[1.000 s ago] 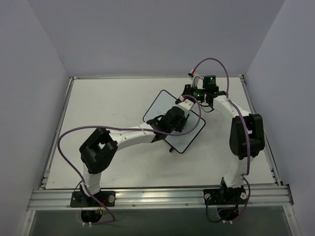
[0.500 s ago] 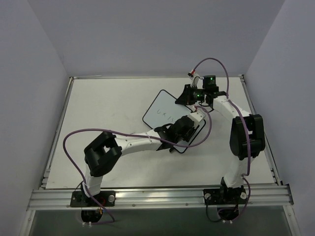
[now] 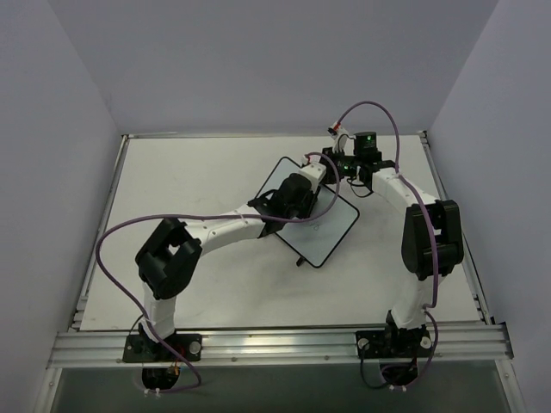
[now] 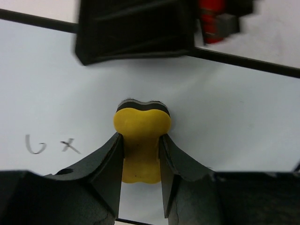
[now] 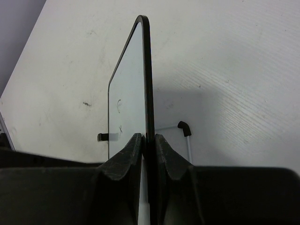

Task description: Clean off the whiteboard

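Observation:
The whiteboard [image 3: 325, 229], white with a thin black frame, lies tilted in the middle of the table. My right gripper [image 3: 333, 168] is shut on its far edge; the right wrist view shows the board [image 5: 130, 93] edge-on between the fingers, with faint marks on it. My left gripper [image 3: 315, 176] is shut on a yellow eraser [image 4: 141, 140] with a dark felt side, pressed to the board face [image 4: 234, 117]. Grey marks [image 4: 51, 145] show left of the eraser in the left wrist view. The right gripper's black body [image 4: 136, 30] sits just beyond the eraser.
A white table [image 3: 189, 172] carries the board, with grey walls on three sides. An aluminium rail [image 3: 275, 344] runs along the near edge. One black foot on a white wire stand [image 5: 183, 127] shows behind the board. Purple cables loop over both arms.
My left gripper with the eraser moved down-right across the board, then back up toward the far edge by the right gripper. The right gripper held still.

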Motion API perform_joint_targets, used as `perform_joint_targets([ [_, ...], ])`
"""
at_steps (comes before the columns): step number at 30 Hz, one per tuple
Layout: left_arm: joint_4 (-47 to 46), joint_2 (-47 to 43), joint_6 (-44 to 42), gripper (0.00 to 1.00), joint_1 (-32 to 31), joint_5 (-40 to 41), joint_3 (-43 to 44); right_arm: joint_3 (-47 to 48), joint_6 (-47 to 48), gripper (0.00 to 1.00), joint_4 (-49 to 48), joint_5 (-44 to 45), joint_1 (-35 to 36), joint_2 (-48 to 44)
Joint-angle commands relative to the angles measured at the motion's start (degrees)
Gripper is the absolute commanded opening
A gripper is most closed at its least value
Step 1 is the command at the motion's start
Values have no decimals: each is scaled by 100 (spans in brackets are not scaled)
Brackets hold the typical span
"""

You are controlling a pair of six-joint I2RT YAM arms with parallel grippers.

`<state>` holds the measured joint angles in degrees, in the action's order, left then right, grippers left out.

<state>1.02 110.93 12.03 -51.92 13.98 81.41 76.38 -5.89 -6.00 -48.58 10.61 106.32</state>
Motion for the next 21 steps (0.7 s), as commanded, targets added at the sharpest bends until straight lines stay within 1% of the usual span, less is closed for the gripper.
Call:
perform_joint_targets([
  [1, 487, 218, 10, 2, 349, 404, -133, 17, -26, 0, 73, -284, 187, -402],
  [4, 435, 201, 53, 2, 454, 457, -239, 17, -26, 0, 81, -275, 178, -402],
  [10, -5, 86, 124, 2, 551, 317, -731, 35, -26, 0, 99, -275, 187, -375],
  [11, -283, 77, 98, 2, 525, 229, -853, 35, -9, 0, 90, -284, 187, -367],
  [12, -373, 51, 89, 2, 490, 159, -924, 35, -9, 0, 90, -275, 187, -358],
  [17, -1075, -19, 1, 2, 60, -35, -1320, 52, -17, 0, 99, -266, 196, -358],
  [21, -1542, -2, 10, 2, -449, -123, -1540, 61, -26, 0, 99, -266, 187, -367],
])
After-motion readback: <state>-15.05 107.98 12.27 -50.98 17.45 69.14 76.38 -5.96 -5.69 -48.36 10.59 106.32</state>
